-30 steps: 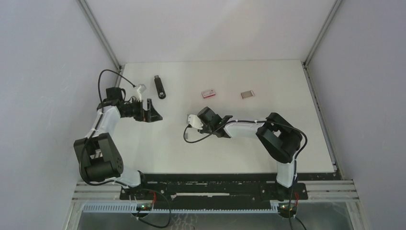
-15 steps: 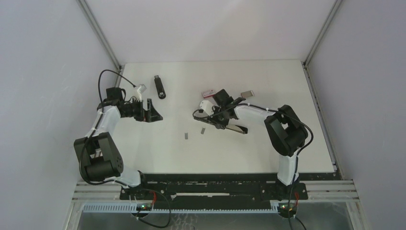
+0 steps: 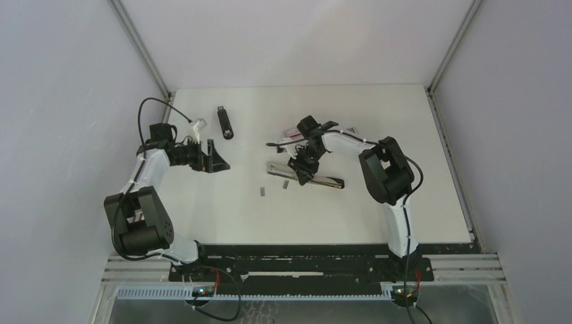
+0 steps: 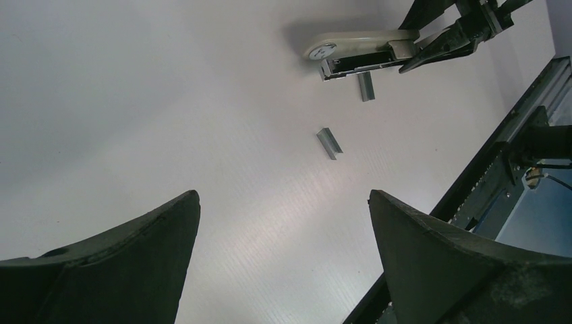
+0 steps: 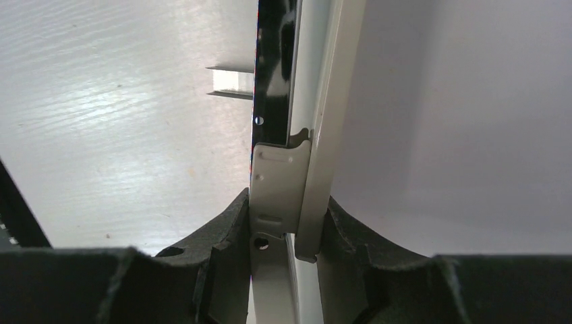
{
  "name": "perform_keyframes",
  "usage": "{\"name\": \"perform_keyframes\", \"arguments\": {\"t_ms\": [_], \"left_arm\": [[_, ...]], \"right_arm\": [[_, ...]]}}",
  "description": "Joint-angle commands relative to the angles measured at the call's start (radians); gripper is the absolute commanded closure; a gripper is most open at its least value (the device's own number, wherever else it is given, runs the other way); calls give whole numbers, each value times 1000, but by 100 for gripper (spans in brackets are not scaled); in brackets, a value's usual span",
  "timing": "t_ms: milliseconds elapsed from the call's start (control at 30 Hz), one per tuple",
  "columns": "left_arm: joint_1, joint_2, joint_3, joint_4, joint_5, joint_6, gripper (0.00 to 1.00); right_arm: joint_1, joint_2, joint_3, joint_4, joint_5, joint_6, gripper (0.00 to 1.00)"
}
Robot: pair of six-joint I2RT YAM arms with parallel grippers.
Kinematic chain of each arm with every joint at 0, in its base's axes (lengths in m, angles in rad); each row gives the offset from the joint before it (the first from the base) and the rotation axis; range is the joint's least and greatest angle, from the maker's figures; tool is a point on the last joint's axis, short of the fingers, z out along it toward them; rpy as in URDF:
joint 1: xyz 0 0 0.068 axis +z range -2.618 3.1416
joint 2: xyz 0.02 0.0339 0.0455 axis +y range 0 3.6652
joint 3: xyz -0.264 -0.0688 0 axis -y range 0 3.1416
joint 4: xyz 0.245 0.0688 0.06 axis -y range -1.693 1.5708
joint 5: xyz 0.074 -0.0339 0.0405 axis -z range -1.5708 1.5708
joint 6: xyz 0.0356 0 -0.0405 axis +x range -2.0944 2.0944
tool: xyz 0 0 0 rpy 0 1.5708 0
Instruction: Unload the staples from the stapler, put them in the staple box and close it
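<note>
Red-and-white box (image 3: 292,130) is half hidden behind the right arm, label unreadable. Right hand (image 3: 301,171) reaches down mid-counter (image 3: 418,196), fingers narrow, clamped on the opened stapler (image 3: 327,180). Left hand (image 3: 214,156) hangs over the counter's left side, spread wide, holding nothing. Staples (image 3: 262,191): 2 grey strips loose on the counter, 1 lying apart, the other just beside the stapler. 1 black bar-shaped item (image 3: 224,122) at the back.

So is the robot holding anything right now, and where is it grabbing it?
Yes. The right gripper pinches the stapler by its two long sides, partway along its body. The left gripper is open and holds nothing.
</note>
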Motion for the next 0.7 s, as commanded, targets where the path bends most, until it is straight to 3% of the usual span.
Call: {"name": "perform_keyframes", "arguments": {"t_ms": [0, 333, 600, 667], "left_arm": [[7, -10, -22, -14, 53, 39, 0], [7, -7, -21, -19, 61, 45, 0], [-27, -17, -19, -22, 91, 113, 0], [-60, -42, -40, 41, 55, 138, 0]], "right_arm": [[-8, 24, 78, -95, -113, -13, 95], [-19, 77, 142, -99, -91, 21, 80], [-28, 97, 170, -131, -133, 11, 80], [-40, 117, 203, -158, -164, 11, 80]]}}
